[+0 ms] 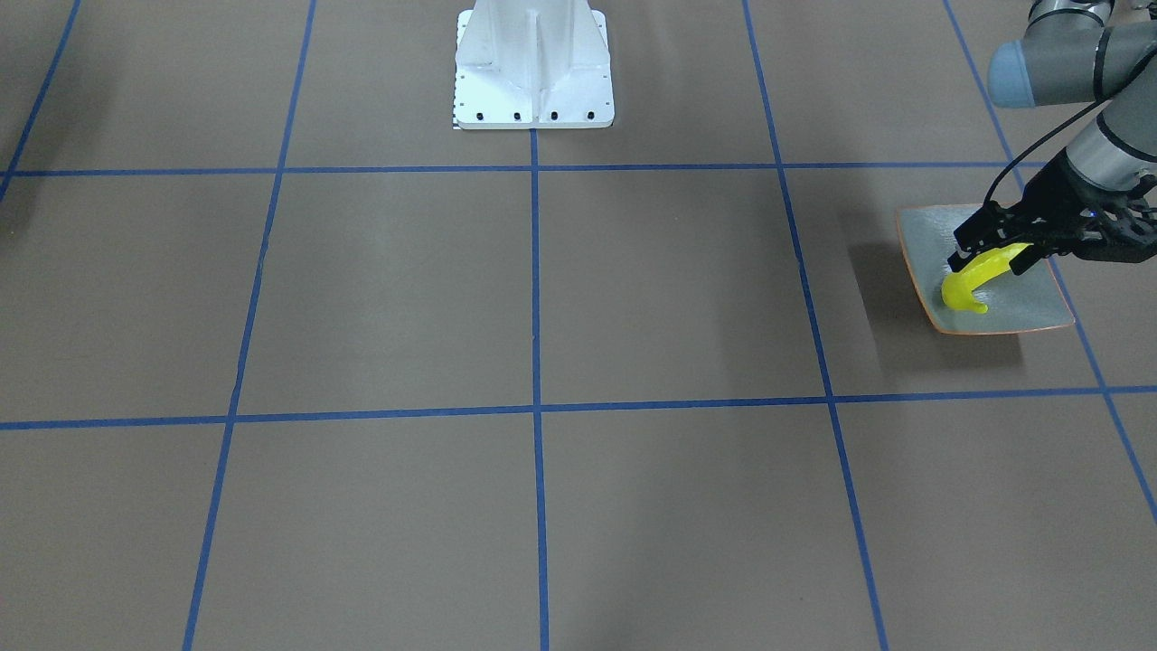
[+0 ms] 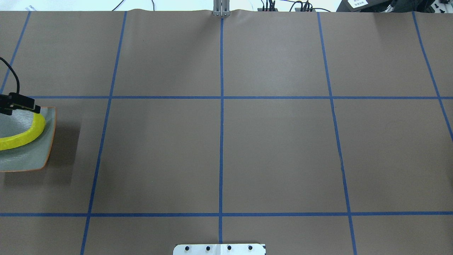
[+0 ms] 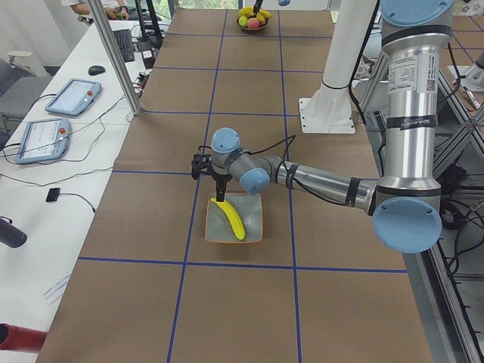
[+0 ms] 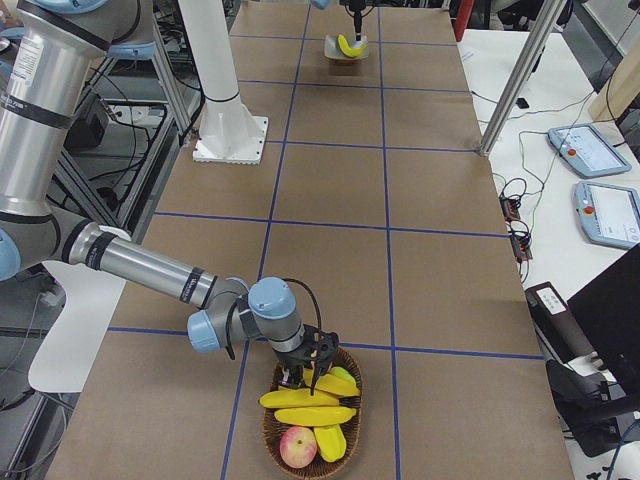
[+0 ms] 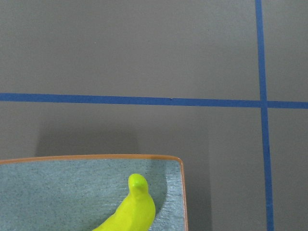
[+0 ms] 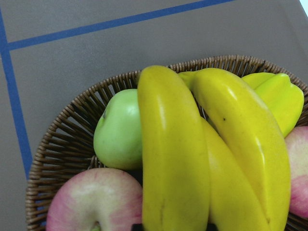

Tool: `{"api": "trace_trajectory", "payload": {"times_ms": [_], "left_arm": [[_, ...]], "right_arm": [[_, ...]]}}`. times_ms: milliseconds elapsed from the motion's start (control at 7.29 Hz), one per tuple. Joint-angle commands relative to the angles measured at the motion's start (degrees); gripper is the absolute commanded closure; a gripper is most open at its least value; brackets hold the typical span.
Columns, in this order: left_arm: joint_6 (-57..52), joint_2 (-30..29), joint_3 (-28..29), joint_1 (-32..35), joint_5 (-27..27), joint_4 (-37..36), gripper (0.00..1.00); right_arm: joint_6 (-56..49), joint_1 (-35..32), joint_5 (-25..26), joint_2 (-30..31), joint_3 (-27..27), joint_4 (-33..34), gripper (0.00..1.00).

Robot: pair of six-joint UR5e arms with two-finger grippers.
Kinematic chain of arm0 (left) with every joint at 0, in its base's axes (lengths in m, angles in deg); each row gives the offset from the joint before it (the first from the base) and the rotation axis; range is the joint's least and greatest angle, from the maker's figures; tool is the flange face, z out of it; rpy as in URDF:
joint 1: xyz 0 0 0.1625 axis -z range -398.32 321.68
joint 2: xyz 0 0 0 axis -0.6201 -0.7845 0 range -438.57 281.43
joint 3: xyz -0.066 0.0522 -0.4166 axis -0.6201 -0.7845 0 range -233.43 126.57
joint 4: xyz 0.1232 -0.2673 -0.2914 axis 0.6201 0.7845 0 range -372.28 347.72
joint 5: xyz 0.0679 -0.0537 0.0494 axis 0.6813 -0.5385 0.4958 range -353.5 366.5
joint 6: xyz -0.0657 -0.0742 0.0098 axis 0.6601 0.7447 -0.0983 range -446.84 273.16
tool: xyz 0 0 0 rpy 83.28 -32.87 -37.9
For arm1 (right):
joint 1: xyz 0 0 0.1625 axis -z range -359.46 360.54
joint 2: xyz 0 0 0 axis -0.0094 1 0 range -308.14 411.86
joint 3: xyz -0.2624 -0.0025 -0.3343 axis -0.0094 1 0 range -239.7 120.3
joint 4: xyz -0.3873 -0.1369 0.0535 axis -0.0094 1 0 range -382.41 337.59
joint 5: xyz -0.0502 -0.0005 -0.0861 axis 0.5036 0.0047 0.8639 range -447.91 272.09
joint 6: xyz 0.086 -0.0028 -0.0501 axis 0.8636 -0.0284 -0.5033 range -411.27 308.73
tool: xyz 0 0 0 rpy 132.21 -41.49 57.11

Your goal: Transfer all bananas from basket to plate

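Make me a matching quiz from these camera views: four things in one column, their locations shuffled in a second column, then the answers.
Column one:
1. round green apple
2. square grey-green plate with orange rim
3. white metal robot base
4. brown woven wicker basket

Column two:
A. table end on the robot's left
B. table end on the robot's right
C. inside the basket, against yellow bananas
D. middle of the table's robot side

Pairs: 1-C; 2-A; 3-D; 4-B

glossy bananas (image 6: 173,159), woven wicker basket (image 6: 62,139)
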Motion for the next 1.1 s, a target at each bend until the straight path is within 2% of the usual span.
{"api": "trace_trajectory", "payload": {"times_ms": [0, 137, 412, 686, 823, 960], "left_arm": [[0.0, -0.1, 0.0, 0.0, 0.0, 0.0, 0.01], [0.0, -0.1, -0.1, 0.0, 0.0, 0.0, 0.01], [0.0, -0.3, 0.0, 0.0, 0.0, -0.1, 0.01], [2.7, -2.2, 0.0, 0.0, -0.5, -0.1, 0.01], [6.5, -4.5, 0.1, -0.1, -0.6, 0.1, 0.01], [9.1, -7.2, 0.3, -0.1, -0.7, 0.1, 0.01]], "right_arm": [[-1.7, -0.2, -0.3, 0.4, -1.1, -0.3, 1.0], [-5.7, -2.3, -0.7, 0.7, -2.6, 0.2, 1.0], [-9.6, -7.9, -7.5, 0.1, -3.2, 0.6, 1.0], [-8.6, -7.4, -8.5, -1.3, -7.1, 2.5, 1.0], [-8.1, -7.1, -15.0, -3.5, -7.9, 3.1, 1.0], [-3.0, -6.4, -19.8, -6.8, -8.1, 2.8, 1.0]]}}
